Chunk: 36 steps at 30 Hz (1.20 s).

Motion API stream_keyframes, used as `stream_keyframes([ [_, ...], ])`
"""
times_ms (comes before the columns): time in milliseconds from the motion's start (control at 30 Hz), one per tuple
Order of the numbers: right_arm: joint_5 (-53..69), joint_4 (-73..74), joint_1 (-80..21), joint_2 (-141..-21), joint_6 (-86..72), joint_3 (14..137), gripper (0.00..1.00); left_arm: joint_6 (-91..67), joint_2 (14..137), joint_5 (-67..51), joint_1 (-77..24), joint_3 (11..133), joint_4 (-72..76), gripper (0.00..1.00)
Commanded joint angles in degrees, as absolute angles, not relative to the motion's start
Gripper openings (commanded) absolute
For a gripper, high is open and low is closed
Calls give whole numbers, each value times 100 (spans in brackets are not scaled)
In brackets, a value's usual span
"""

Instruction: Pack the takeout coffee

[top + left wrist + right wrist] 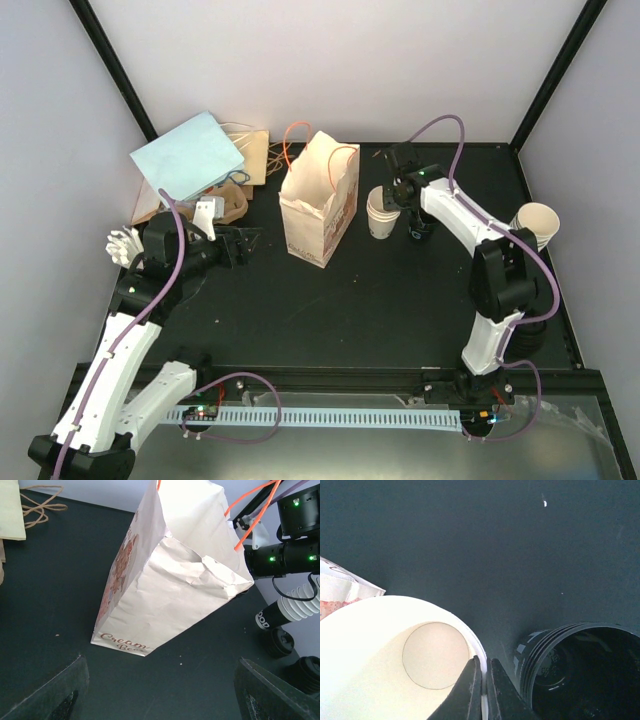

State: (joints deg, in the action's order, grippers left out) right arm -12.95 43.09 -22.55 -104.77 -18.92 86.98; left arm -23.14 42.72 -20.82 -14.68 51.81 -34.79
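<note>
A cream-white paper cup [395,660] stands lidless just right of the paper bag [320,200]; in the top view it looks like a short stack of cups [381,213]. My right gripper [483,664] is shut on the cup's rim, one finger inside the wall and one outside. A stack of black cups [577,672] sits right beside the cup. My left gripper [162,690] is open and empty, well above the table and facing the bag [170,575] from the left.
The bag stands upright with its mouth open and orange handles up. A brown pulp tray [228,205] and a light blue sheet [188,155] lie at the back left. Another cream cup [536,224] sits at the table's right edge.
</note>
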Motion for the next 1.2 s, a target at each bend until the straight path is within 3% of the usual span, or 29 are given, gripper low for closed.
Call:
stream_keyframes([
  [0, -1381, 4418, -2294, -10148, -1821, 8812, 3, -2422, 4195, -2258, -1441, 5189, -3564, 82],
  [167, -1290, 4493, -2294, -9856, -1750, 8734, 15, -2566, 4214, -2474, -1487, 5029, -3471, 82],
  [267, -1214, 4495, -2294, -9800, -1700, 8669, 1, -2623, 4251, -2560, -1526, 5002, -3477, 82],
  [400, -1202, 4507, -2294, -9841, -1686, 8625, 2, -2635, 4276, -2583, -1563, 5003, -3513, 82],
  [500, -1267, 4532, -2294, -9906, -1713, 8660, 30, -2636, 4282, -2584, -1581, 4993, -3545, 82],
  [600, -1410, 4584, -2294, -10008, -1731, 8743, 36, -2636, 4280, -2575, -1591, 4994, -3569, 82],
  [967, -1595, 4525, -2276, -10319, -1782, 8761, 25, -2622, 4315, -2531, -1600, 4998, -3579, 82],
  [1167, -1540, 4500, -2276, -10284, -1794, 8768, 5, -2628, 4320, -2516, -1600, 5005, -3571, 82],
])
